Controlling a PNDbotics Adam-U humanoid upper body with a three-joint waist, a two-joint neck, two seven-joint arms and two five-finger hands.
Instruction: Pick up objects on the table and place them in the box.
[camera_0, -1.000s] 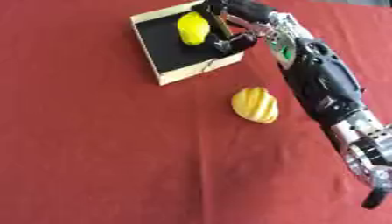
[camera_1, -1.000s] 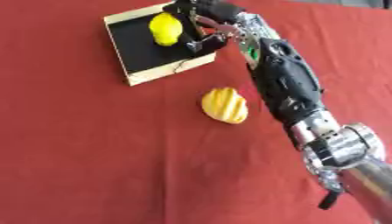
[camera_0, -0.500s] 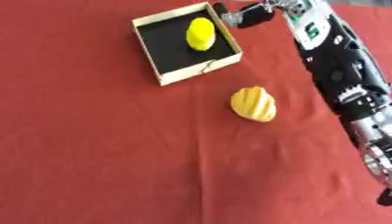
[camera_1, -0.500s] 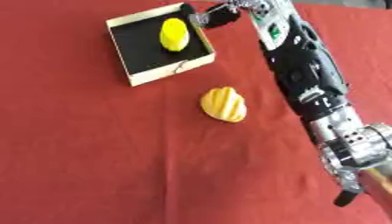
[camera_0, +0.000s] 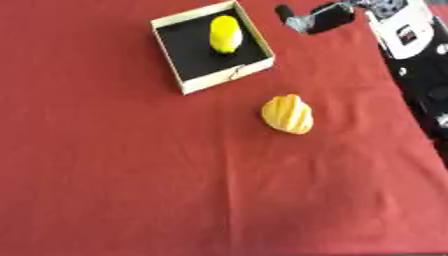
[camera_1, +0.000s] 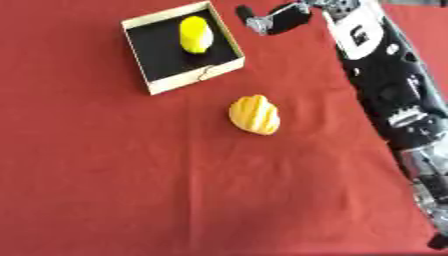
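Where the left eye view looks down on the red bench (camera_0: 131, 175), the box (camera_0: 213, 80) sits at the upper middle, its black floor ringed by pale walls, and a yellow lemon-shaped object (camera_0: 225, 33) lies inside it toward the far right corner. The right hand (camera_0: 317, 21) hangs beyond the box's right side, apart from it and holding nothing — its dark fingers look slack rather than curled, though blur hides the detail. A ribbed yellow-orange object (camera_0: 287, 114) rests on the bench below and to the right of the box, well apart from the hand.

In the right eye view the same layout shows: the hand just past the box's far right corner, clear of its wall, the black and white forearm (camera_1: 376, 60) running down the right edge. The ribbed object lies nearer the camera than the box, left of the arm and not touching it. The left hand shows in neither view.
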